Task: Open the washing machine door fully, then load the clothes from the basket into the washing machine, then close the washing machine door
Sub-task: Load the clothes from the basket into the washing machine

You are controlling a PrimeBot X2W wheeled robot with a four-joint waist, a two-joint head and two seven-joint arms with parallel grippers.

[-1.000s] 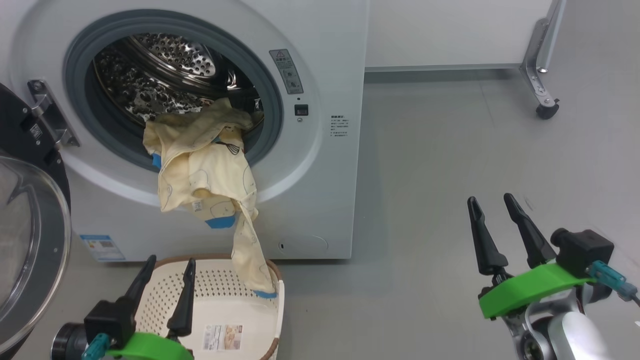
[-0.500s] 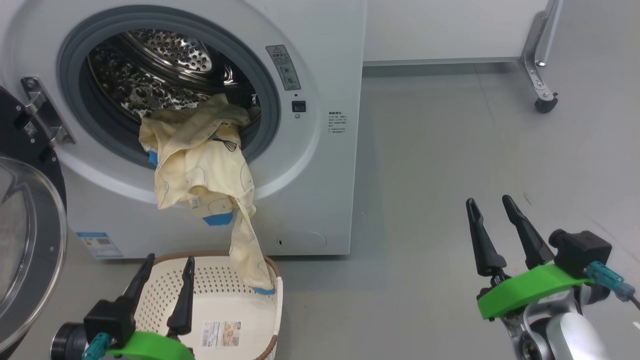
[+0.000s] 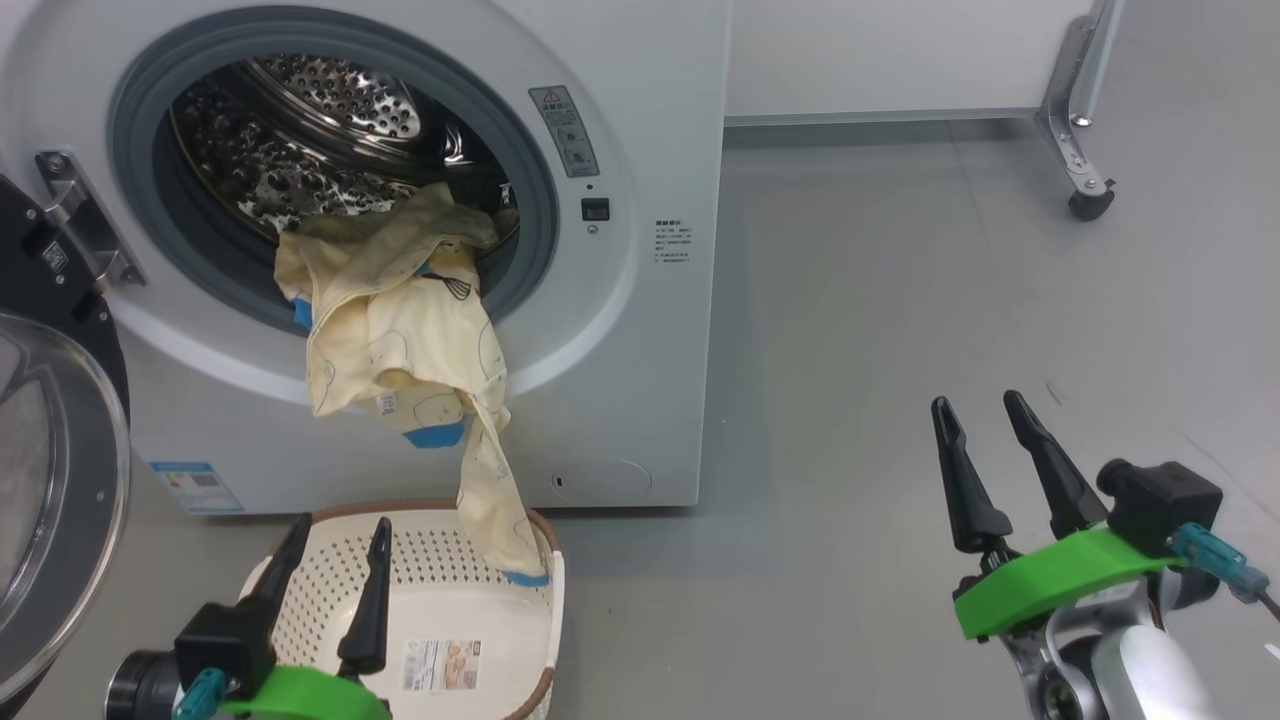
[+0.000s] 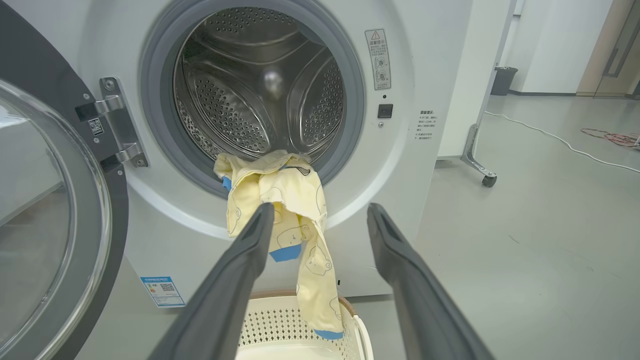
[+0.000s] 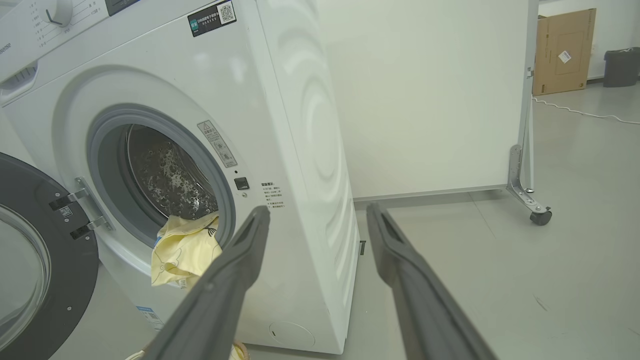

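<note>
The white washing machine (image 3: pixel 660 90) stands with its black-rimmed glass door (image 3: pixel 60 480) swung open to the left. The cream-yellow clothes (image 3: pixel 400 340) hang half in the steel drum (image 3: pixel 300 130), draped over the grey seal, with one blue-cuffed sleeve trailing down into the cream basket (image 3: pixel 450 600) on the floor below. My left gripper (image 3: pixel 340 525) is open over the basket, fingers apart and holding nothing; in the left wrist view the clothes (image 4: pixel 290 200) show between and beyond its fingers. My right gripper (image 3: pixel 980 405) is open over bare floor to the right, well clear of the machine.
Grey floor stretches to the right of the washing machine (image 5: pixel 300 125). A white partition with a metal leg and castor (image 3: pixel 1085 205) stands at the back right. In the right wrist view a cardboard box (image 5: pixel 562 50) and a dark bin (image 5: pixel 620 62) sit far off.
The whole head view has shifted slightly, so the camera has moved. Both grippers stay open where they were, and the clothes hang the same way.
</note>
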